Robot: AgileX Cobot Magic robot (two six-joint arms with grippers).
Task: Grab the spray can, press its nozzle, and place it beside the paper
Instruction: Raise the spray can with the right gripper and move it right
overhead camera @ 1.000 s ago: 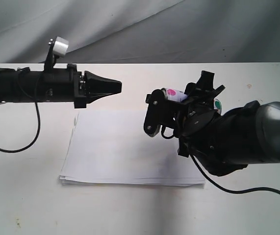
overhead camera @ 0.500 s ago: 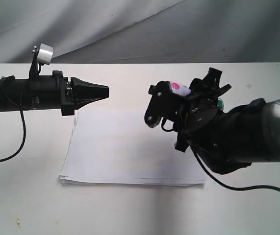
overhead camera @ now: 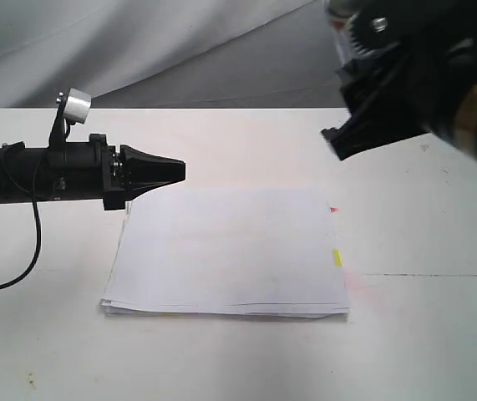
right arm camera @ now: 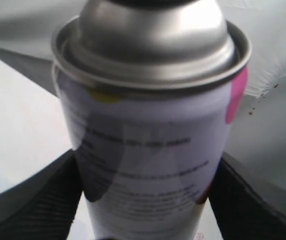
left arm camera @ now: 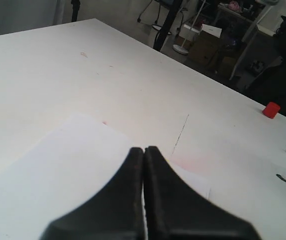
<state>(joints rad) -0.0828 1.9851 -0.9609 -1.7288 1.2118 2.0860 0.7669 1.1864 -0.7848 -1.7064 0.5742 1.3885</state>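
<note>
The spray can [right arm camera: 153, 150] is clamped between the fingers of my right claw [right arm camera: 148, 215], held well clear of the worktop [overhead camera: 422, 334] and up to the right of the paper [overhead camera: 230, 251]. I judge the pick-up done. My left claw [overhead camera: 167, 170], pinched shut on nothing near the paper's far left corner, must bring its tip squarely onto the nozzle [right arm camera: 150, 2] while my right grips firm.
</note>
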